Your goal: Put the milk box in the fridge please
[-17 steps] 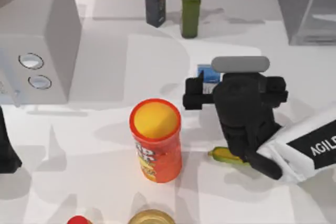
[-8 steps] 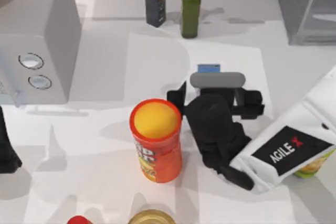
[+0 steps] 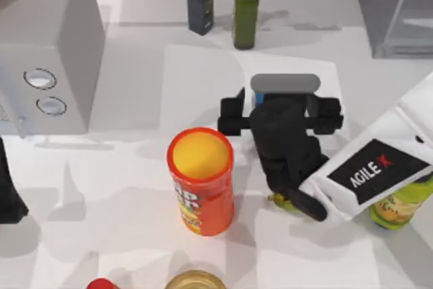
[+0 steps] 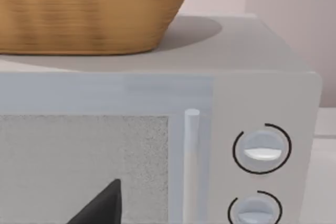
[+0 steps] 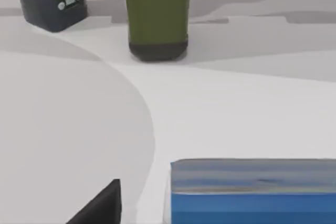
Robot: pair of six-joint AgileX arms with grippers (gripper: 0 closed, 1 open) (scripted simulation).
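Note:
The milk box (image 5: 252, 192) shows its blue top close under my right wrist camera. From above only a blue sliver of the milk box (image 3: 256, 99) peeks out beside the wrist. My right gripper (image 3: 281, 114) hovers right over it, open, fingers spread to either side. One dark finger (image 5: 100, 208) stands apart from the carton's edge. The fridge (image 3: 399, 11) stands at the far right corner, a dark-grey cabinet with a pale glassy door. My left gripper (image 3: 7, 191) is parked at the left edge, facing the microwave, open.
An orange chip can (image 3: 201, 181) stands left of the right arm. A dark bottle (image 3: 200, 1) and a green bottle (image 3: 245, 11) stand at the back. The light-grey microwave (image 3: 47, 45) fills the left. A yellow-green bottle (image 3: 396, 208) sits under the right arm.
My right gripper first swung left and toward the front, then moved toward the far side, so it now covers the milk box that was partly in sight. The left arm stayed put.

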